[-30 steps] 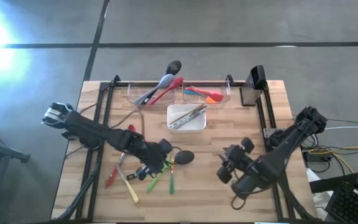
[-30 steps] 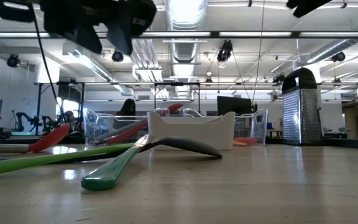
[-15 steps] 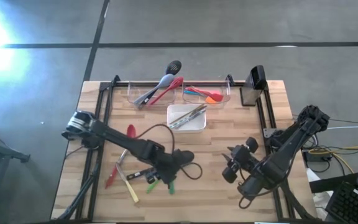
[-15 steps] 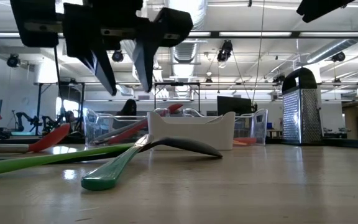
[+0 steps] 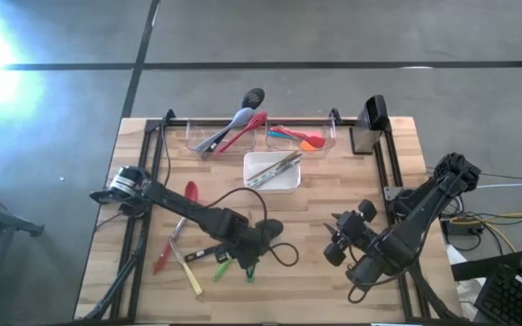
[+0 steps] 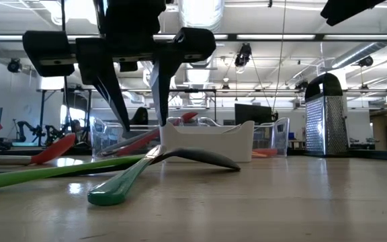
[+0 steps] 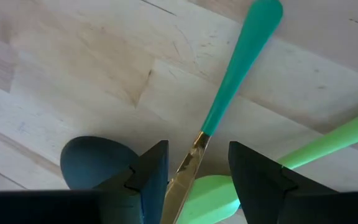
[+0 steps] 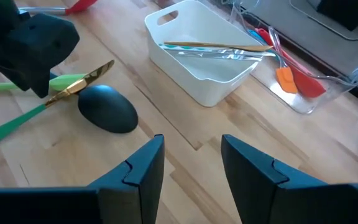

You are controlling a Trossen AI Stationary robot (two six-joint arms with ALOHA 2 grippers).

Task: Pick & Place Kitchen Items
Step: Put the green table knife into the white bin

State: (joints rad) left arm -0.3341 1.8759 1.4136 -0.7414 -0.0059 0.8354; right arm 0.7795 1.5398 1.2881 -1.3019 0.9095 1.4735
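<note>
While high view hides it | left tool (image 7: 194,171) open astride teal-handled knife (image 7: 238,68) | right tool (image 8: 191,165) open, empty

The wooden worktop (image 5: 406,145) carries a white dish (image 5: 272,171) near its middle, and everything else sits around that dish. Just behind the dish stand two clear bins (image 5: 223,135) side by side, and off to the right of the bins a metal grater (image 5: 370,125) stands upright near the back edge. In front of the dish and to its left lies a loose cluster of utensils: a black spoon (image 5: 269,228), a teal-handled utensil (image 7: 241,56), green utensils (image 5: 223,267), a yellow one (image 5: 188,275) and red ones (image 5: 189,192).
</note>
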